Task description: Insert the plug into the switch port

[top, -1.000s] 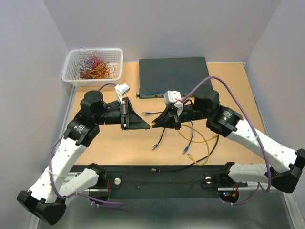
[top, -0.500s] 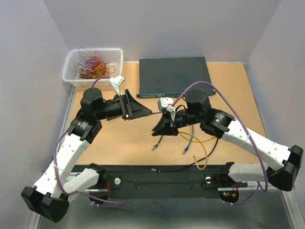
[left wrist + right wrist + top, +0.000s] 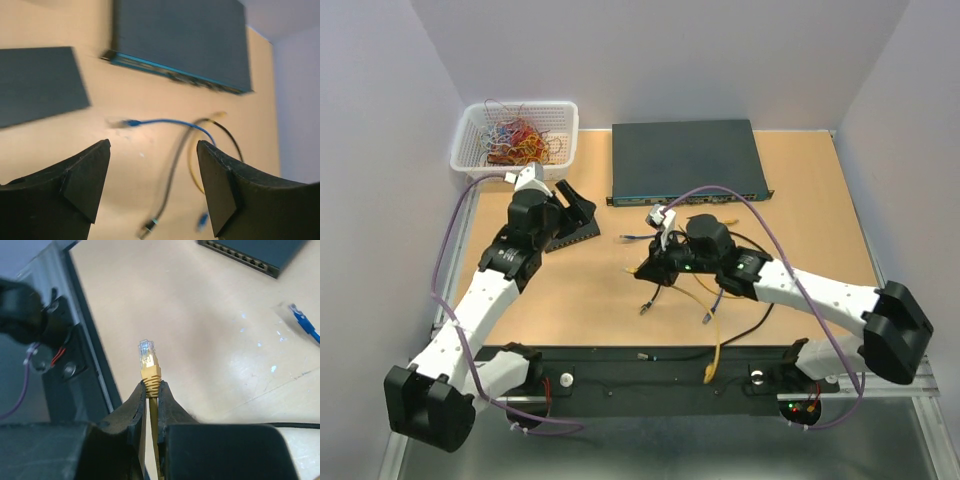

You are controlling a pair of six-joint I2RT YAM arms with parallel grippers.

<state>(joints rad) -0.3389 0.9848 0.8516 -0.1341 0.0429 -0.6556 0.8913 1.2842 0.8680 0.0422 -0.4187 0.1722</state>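
My right gripper (image 3: 152, 386) is shut on the ribbed boot of a yellow cable, and its clear plug (image 3: 146, 351) sticks out just past the fingertips. From above, the right gripper (image 3: 642, 270) hovers mid-table, pointing left. The small flat black box (image 3: 260, 251) shows its row of switch ports (image 3: 235, 254) far ahead to the right of the plug. My left gripper (image 3: 567, 203) hangs open over that box (image 3: 576, 234), with nothing between its fingers (image 3: 90, 175). In the left wrist view the box (image 3: 40, 85) lies at the left.
The large dark rack switch (image 3: 685, 160) lies at the back. A white basket (image 3: 515, 140) of coloured cables stands back left. Loose blue (image 3: 160, 121), black (image 3: 172, 175) and yellow (image 3: 715, 345) cables cross the middle. A black rail (image 3: 650, 365) runs along the near edge.
The left gripper has opened and drawn back to the left, over the small black box. The right gripper has come down with the yellow plug.
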